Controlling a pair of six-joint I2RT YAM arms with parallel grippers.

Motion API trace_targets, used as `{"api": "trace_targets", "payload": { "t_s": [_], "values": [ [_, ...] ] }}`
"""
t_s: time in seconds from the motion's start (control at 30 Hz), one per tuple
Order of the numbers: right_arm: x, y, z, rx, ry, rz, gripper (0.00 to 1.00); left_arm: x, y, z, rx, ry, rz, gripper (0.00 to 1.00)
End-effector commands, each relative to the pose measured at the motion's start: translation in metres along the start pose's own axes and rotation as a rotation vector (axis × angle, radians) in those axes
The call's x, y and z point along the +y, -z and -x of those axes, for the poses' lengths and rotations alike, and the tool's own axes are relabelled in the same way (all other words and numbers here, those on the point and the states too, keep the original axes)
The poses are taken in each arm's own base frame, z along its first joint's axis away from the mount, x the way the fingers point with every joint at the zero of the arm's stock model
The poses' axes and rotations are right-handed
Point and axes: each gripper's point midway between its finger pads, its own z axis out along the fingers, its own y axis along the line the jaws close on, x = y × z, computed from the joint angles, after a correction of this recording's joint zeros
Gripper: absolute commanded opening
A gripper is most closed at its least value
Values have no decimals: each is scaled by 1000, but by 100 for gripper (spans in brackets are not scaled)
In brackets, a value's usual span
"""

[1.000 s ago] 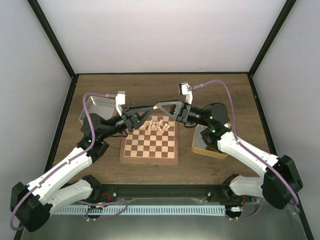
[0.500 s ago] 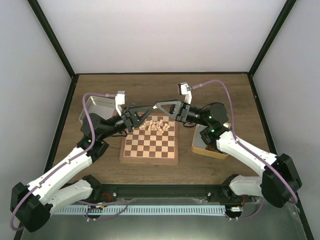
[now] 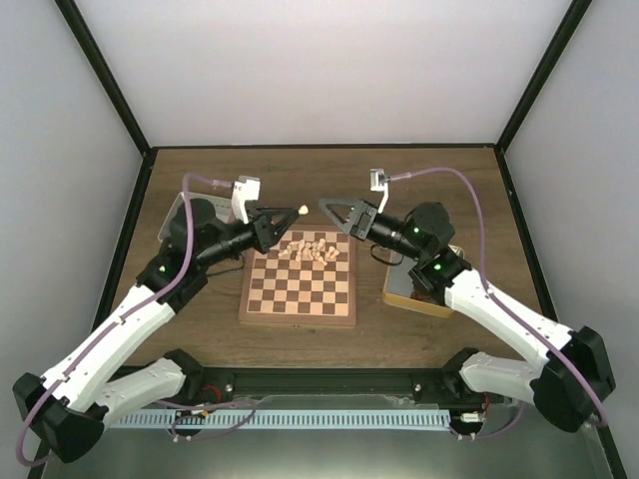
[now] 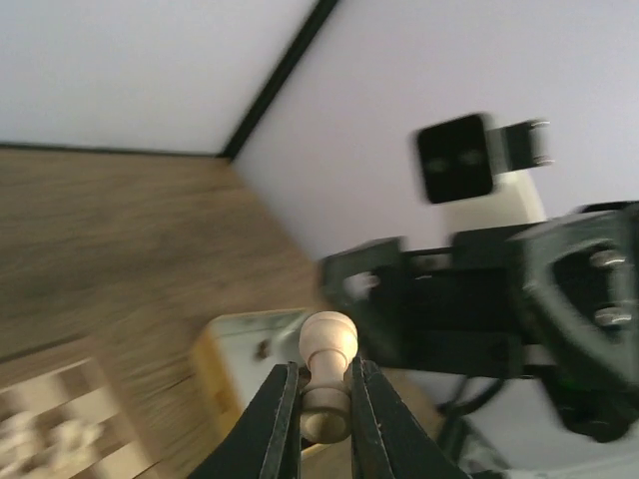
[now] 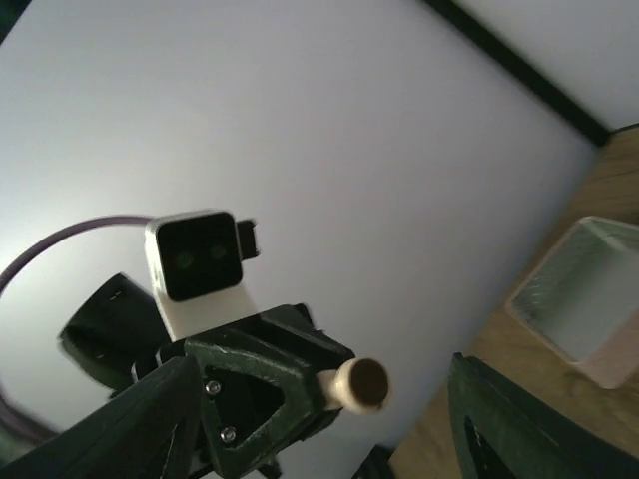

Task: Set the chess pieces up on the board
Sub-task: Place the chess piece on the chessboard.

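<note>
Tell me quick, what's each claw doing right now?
Left gripper: closed on a chess piece.
Right gripper: open, holding nothing.

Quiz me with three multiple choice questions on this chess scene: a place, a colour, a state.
1. Where on the brown-and-cream checked wooden board do the loose pale cream wooden chess pieces sit? A far rows B near rows C middle
2. Colour of the piece in the left gripper? A black B cream C red
3. The right gripper is: A open, empty B shut on a piece C shut, empty
Answers: A, clustered at the far edge; B, wrist view shows it; A, jaws spread, nothing between.
</note>
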Motion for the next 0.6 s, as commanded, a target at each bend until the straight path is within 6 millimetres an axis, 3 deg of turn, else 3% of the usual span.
{"api": "trace_targets", "payload": {
  "t_s": [0.0,0.2,0.27,0.37,0.43,0.57],
  "values": [
    [-60,28,3,-99,-41,-279,69,74,15,-38,244,-52,374,4],
    [-94,46,-15,-81,-68,-406,70,146,26,-54,473,-65,690,4],
    [-103,51,-20,-73,-67,-445,70,179,30,-56,550,-67,804,4],
    [-111,60,-26,-81,-67,-480,70,220,37,-42,582,-97,975,4],
    [-112,66,-27,-94,-68,-491,70,238,33,-36,604,-98,1007,4],
    [-114,78,-27,-130,-63,-514,70,271,21,-54,729,-45,1008,4]
  ]
}}
